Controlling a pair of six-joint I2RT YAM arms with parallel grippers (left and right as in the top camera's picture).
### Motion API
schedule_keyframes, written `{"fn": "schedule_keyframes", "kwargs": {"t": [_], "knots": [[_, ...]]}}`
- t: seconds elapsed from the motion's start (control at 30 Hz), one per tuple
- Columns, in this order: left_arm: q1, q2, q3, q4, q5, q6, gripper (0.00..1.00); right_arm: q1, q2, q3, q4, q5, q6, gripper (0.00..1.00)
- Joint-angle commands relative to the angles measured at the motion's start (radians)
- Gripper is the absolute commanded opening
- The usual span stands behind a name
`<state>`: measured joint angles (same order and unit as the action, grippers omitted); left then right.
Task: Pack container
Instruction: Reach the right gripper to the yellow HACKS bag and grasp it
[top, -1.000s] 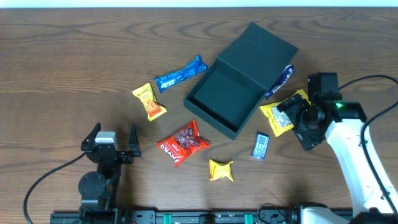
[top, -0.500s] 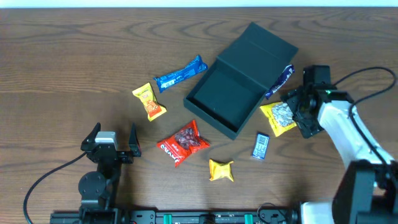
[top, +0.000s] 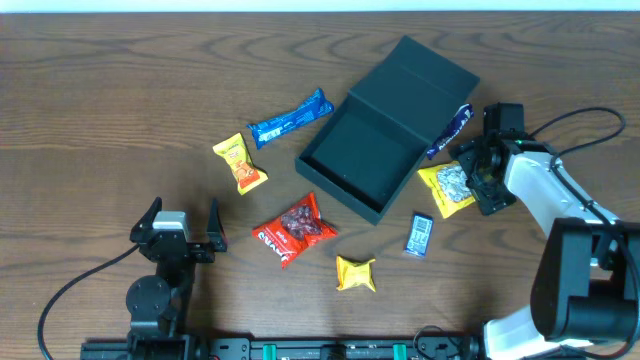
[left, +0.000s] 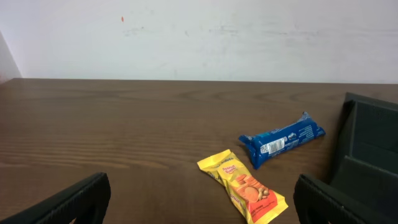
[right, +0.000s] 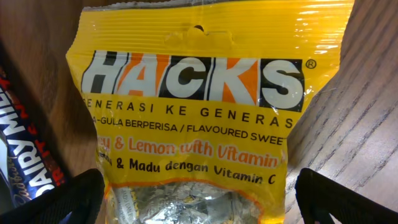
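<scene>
The container (top: 360, 160), a dark teal box, lies open mid-table with its flap lid (top: 415, 80) folded back; its edge shows in the left wrist view as the container (left: 370, 149). My right gripper (top: 468, 182) hangs open just right of it, over a yellow HACKS sweets packet (top: 445, 190). In the right wrist view the HACKS packet (right: 199, 112) fills the frame, with the right gripper (right: 199, 208) straddling its lower end without closing on it. My left gripper (top: 185, 210) rests open at the front left, and in its own view the left gripper (left: 202, 208) holds nothing.
Loose snacks lie around the box: a blue packet (top: 290, 117), a yellow peanut packet (top: 240, 163), a red packet (top: 293, 230), a small yellow packet (top: 355, 273), a small blue packet (top: 419, 235) and a Dairy Milk bar (top: 450, 130) against the lid.
My right arm has swung toward the box and its gripper now sits over the yellow HACKS packet. The left arm has not moved.
</scene>
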<state>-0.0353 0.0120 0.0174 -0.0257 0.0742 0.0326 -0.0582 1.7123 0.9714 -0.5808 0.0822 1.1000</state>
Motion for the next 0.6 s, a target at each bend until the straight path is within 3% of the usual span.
{"fn": "schedule_keyframes", "kwargs": {"t": [0.0,0.57], "knots": [[0.002,-0.002,-0.013,-0.045,0.011,-0.003,0.95,-0.006,0.009,0.014,-0.001,0.003,0.014,0.99],[0.002,-0.002,-0.013,-0.045,0.011,-0.003,0.95,0.021,0.041,0.009,0.025,-0.023,0.043,0.99]]}}
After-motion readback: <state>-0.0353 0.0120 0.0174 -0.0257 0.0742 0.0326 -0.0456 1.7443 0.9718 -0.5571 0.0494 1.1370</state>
